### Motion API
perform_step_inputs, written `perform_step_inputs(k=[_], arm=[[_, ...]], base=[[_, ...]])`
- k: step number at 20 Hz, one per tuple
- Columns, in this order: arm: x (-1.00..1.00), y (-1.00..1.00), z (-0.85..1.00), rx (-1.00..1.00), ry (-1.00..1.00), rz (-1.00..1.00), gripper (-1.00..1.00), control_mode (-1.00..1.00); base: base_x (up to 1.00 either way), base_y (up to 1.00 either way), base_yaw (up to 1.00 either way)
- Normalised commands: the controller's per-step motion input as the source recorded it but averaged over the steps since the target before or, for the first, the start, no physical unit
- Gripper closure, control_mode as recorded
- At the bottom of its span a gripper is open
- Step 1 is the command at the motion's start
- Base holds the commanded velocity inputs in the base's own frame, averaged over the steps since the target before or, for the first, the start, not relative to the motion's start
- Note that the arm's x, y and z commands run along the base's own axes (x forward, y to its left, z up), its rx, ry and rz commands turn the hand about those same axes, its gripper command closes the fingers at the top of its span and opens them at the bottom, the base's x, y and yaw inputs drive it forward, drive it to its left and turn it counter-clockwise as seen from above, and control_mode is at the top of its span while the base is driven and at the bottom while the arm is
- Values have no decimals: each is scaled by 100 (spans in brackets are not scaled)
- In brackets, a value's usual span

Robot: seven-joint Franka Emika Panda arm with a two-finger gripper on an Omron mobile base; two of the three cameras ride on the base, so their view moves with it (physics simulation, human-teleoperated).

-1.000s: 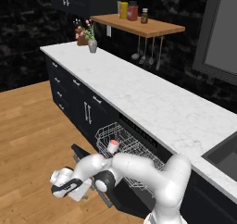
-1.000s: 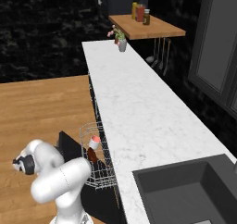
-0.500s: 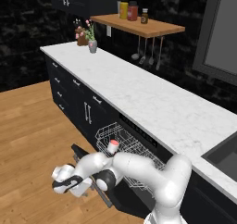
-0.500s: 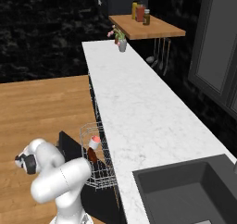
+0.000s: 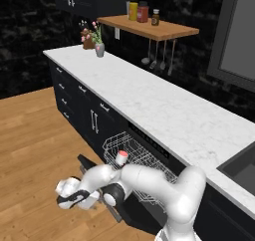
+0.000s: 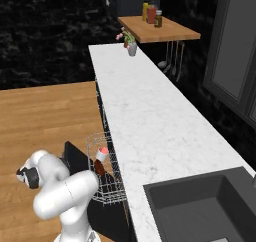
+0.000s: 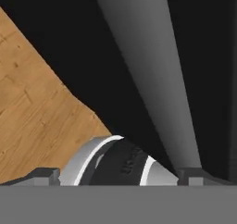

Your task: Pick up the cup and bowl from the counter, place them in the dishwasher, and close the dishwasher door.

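The small white cylindrical cup with its salmon-red inside (image 5: 121,158) sits in the white wire rack (image 5: 141,160) of the black under-counter dishwasher (image 5: 149,145), and the shallow reddish-brown bowl (image 6: 99,169) rests just below it, so the long white marble-patterned counter (image 5: 159,105) has given up both. That leaves the flat black drop-down door (image 6: 75,158), hanging partly open. The two-finger gripper (image 5: 69,201) is down low by the door's outer edge, probably to push it up; I cannot tell how its jaws stand.
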Motion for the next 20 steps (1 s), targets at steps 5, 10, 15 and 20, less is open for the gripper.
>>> perform_step_inputs(k=[5,10,15,20], arm=[[24,-100,-99,-32,24,44,-100,-100],[35,-100,-99,-32,36,42,-100,-100],[32,-100,-79,-29,38,36,-100,-100],[34,-100,-37,-21,32,23,-100,-100]], base=[[0,0,0],[0,0,0],[0,0,0],[0,0,0]])
